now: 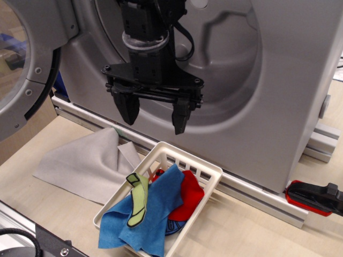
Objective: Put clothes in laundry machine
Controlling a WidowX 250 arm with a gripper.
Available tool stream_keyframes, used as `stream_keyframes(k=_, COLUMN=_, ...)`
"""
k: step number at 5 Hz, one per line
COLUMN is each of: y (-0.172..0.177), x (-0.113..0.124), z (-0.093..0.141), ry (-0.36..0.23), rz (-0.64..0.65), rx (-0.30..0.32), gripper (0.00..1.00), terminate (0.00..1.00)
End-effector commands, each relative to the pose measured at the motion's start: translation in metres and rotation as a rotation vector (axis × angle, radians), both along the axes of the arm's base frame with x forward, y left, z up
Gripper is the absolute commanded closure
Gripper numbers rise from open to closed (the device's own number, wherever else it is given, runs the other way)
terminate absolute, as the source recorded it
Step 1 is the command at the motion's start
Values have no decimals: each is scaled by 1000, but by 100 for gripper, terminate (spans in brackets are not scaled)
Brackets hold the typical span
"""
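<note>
The white slatted basket sits on the table in front of the laundry machine. In it lie the clothes: a mid-blue cloth spilling over the near rim, a light-green black-edged sock-like strip on top of it, a red cloth, and a dark-blue piece peeking out underneath. My gripper hangs open and empty above the basket's far end, in front of the machine's round opening and grey drum. The round windowed door stands open at the left.
A grey cloth lies flat on the table left of the basket. An aluminium rail runs along the machine's base. A red and black clamp sits at the right. A black cable and bracket show at the bottom left corner.
</note>
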State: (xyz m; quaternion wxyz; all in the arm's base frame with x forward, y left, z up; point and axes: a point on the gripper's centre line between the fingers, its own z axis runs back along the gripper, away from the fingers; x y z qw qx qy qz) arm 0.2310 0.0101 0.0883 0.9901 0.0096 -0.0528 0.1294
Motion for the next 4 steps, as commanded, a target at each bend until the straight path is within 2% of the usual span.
stream_keyframes(k=1, y=0, x=0, z=0, ry=0, rz=0, rx=0, gripper=0, terminate=0)
stream_keyframes(k=2, y=-3, x=-12, z=-17, ry=36, rz=250, rx=-26, gripper=0, terminate=0)
stream_keyframes(k=3, y=3, x=-18, z=-38, ry=59, rz=332, rx=-82, gripper=0, terminate=0)
stream_keyframes(k=4, y=5, x=-25, z=-59, ry=27, rz=373, rx=-66, gripper=0, terminate=0)
